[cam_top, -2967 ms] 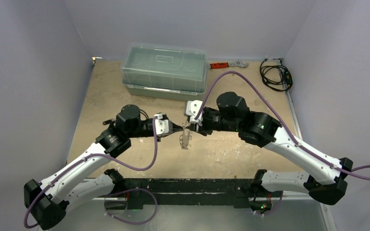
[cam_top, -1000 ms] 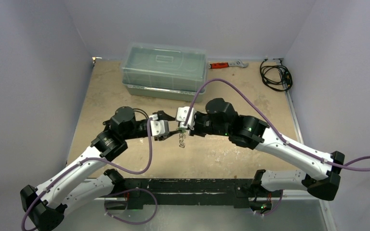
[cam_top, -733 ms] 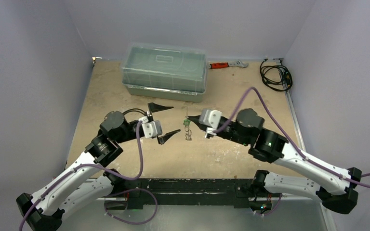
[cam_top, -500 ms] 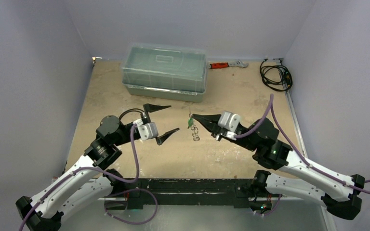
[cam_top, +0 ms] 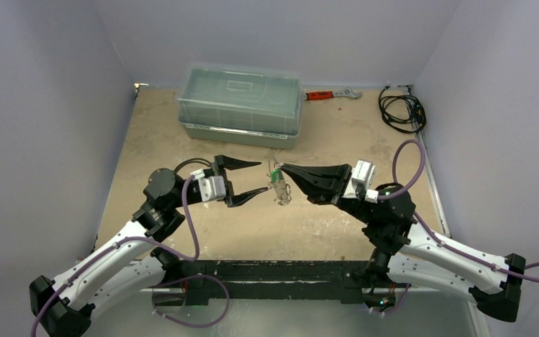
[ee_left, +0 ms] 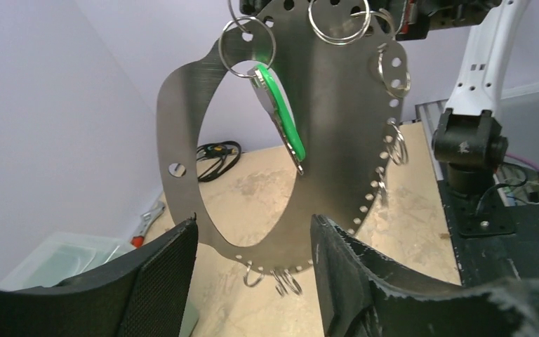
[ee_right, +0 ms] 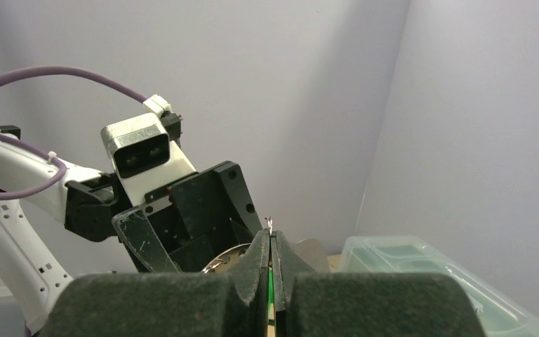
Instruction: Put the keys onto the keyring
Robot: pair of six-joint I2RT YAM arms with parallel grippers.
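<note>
Brushed metal fills my left wrist view: the keyring (ee_left: 330,105) turns out to be a flat silvery oval plate with a large oval opening, small holes punched all along its rim and wire split rings (ee_left: 339,14) threaded through several of them. One key (ee_left: 281,116) with a bright green head hangs from a ring near the top of the plate, its silver blade slanting down across the opening. A couple of small rings (ee_left: 288,282) dangle from the bottom rim. From overhead I see the keyring (cam_top: 279,188) held in the air above the middle of the table (cam_top: 161,140), between my two arms. The right gripper (cam_top: 285,168) has its fingers pressed together on the plate's upper edge, so the plate hangs below them; in the right wrist view a sliver of green (ee_right: 270,281) shows in the slit between the pads. The left gripper (cam_top: 262,177) is spread wide, its fingertips just beside the keyring on the left; I cannot tell whether they touch it. At the table's far edge sit a clear container (cam_top: 240,102), a red-handled wrench (cam_top: 326,94) and a black cable coil (cam_top: 401,111), all well apart from the grippers.
</note>
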